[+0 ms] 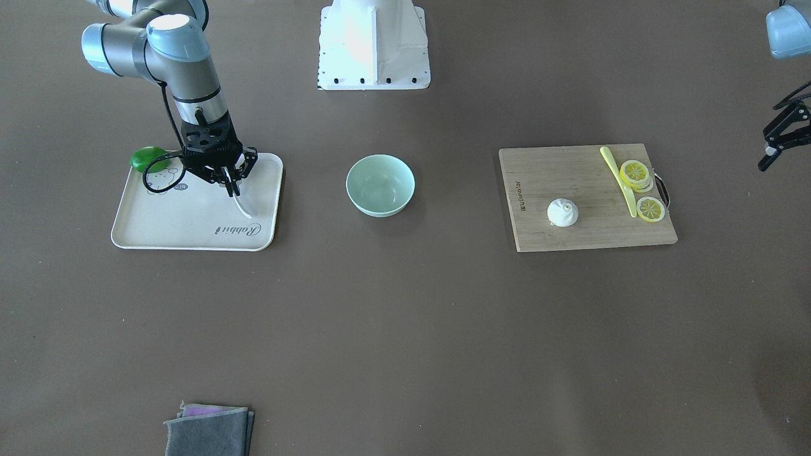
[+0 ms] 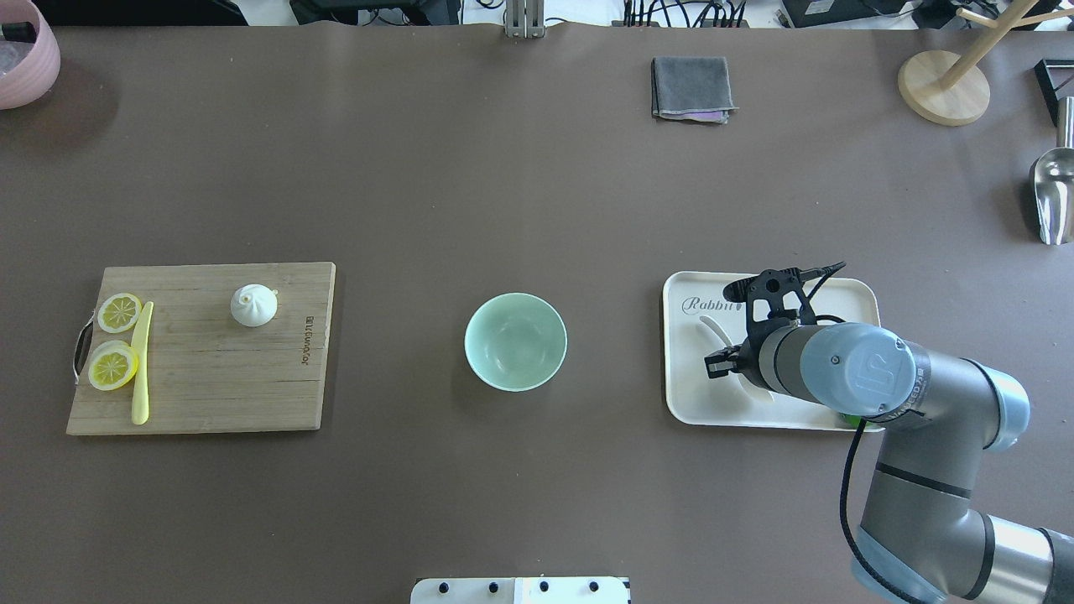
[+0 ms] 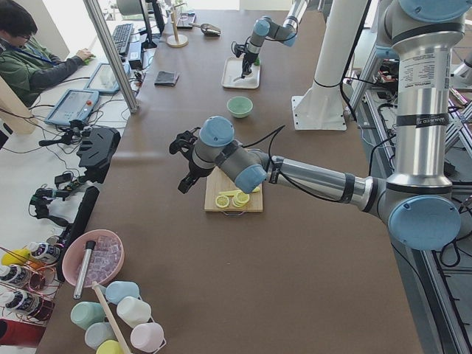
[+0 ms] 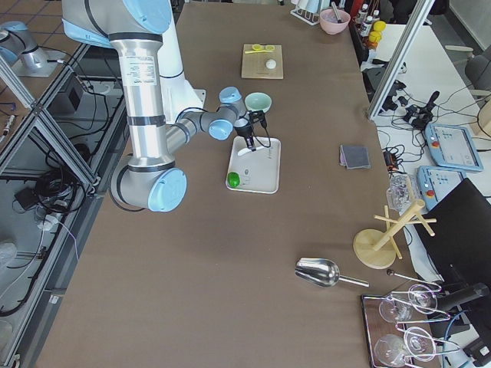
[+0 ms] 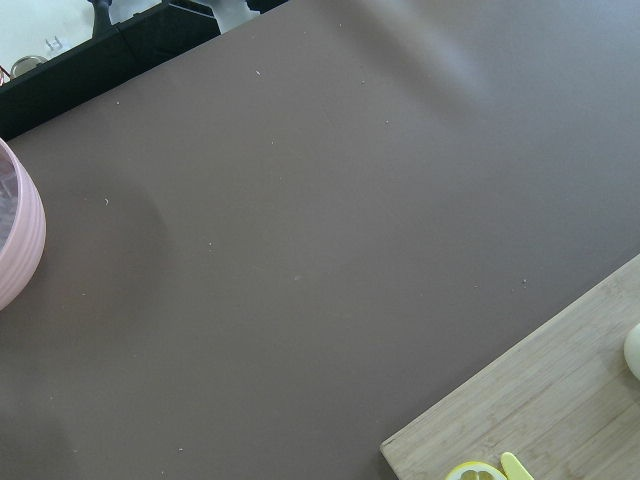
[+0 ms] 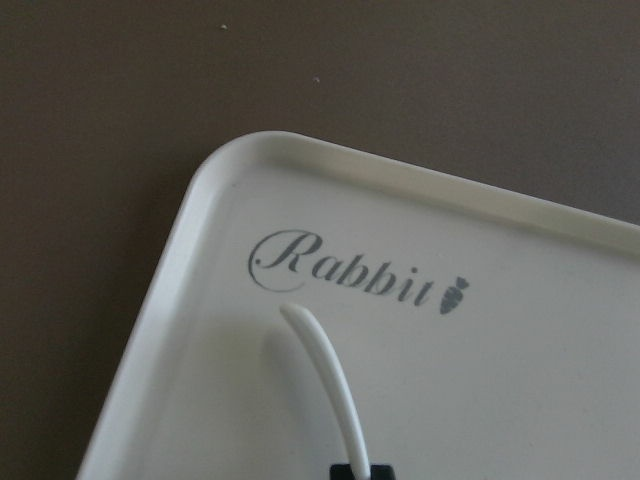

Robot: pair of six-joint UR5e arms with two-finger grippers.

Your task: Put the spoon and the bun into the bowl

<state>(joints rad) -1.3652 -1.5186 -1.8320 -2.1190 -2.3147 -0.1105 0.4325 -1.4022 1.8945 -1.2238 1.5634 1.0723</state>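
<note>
Overhead exterior: right gripper [image 2: 715, 365] clenched on spoon [image 2: 713, 329] over tray [image 2: 847, 289] beside lime [image 1: 149, 158]; left gripper [image 1: 778, 142] released

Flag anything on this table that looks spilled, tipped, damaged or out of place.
Nothing stands out. The bowl sits upright and empty, the bun rests upright on the cutting board, and the spoon is at the tray, under the right gripper.
</note>
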